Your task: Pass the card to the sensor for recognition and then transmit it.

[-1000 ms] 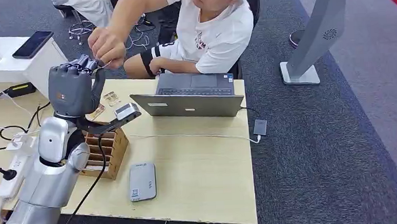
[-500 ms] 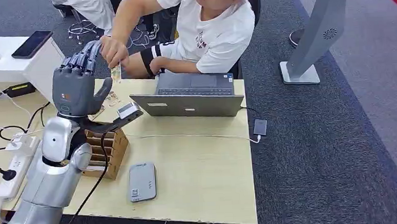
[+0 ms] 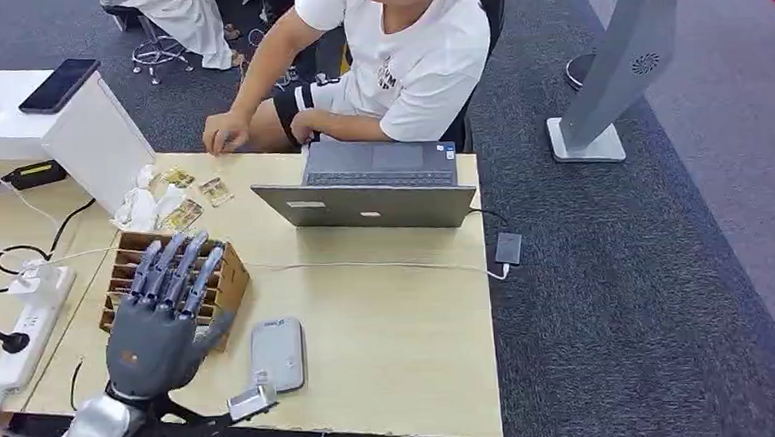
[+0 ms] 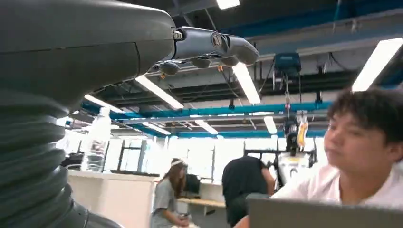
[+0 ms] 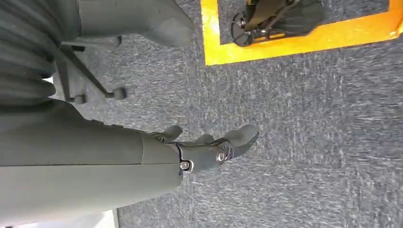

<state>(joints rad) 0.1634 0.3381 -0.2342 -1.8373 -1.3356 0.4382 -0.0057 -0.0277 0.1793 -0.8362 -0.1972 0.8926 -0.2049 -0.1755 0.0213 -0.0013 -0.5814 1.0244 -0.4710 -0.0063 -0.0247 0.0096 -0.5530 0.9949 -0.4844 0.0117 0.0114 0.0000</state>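
Open-plan office or lab workspace. Light wood desk (image 3: 390,349) on grey carpet (image 3: 648,295); open laptop (image 3: 377,184) near its far edge, a person (image 3: 410,52) seated behind it. Power strip (image 3: 24,333) with cables along the left edge. White side table (image 3: 78,125) with a phone (image 3: 63,85). Left wrist view: exposed ceiling with strip lights (image 4: 247,80), blue beams, more people at desks. Yellow floor marking (image 5: 294,45) on the carpet.

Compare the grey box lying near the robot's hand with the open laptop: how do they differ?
The grey box is small with rounded corners; the laptop is far larger and sharp-edged. The box lies flat and closed near the table's front edge; the laptop stands open at the far edge, facing the seated person. Both are grey and rest on the same wooden table.
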